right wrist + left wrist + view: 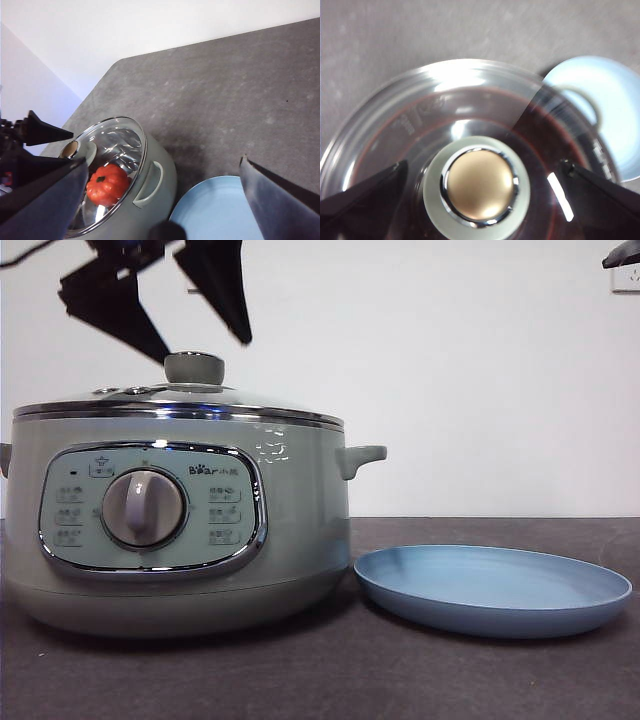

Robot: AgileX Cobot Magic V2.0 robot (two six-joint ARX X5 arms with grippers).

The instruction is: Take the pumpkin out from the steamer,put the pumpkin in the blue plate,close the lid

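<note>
Black left gripper (205,340) fingers spread above lid (180,400) knob (194,367)

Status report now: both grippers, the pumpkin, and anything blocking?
Left gripper open, just above lid knob. Right gripper open, waiting high. Pumpkin inside steamer, lid on. Blue plate bare.

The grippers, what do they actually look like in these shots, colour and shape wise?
Both are black. In the front view the left gripper shows two flat, angular jaws that taper to sharp points, with a thin dark cable trailing off at the top corner. Its wrist view shows the same dark wedge-shaped jaws. The right gripper has broad, smooth, matte dark jaws with pointed tips. No markings are visible on either.
</note>
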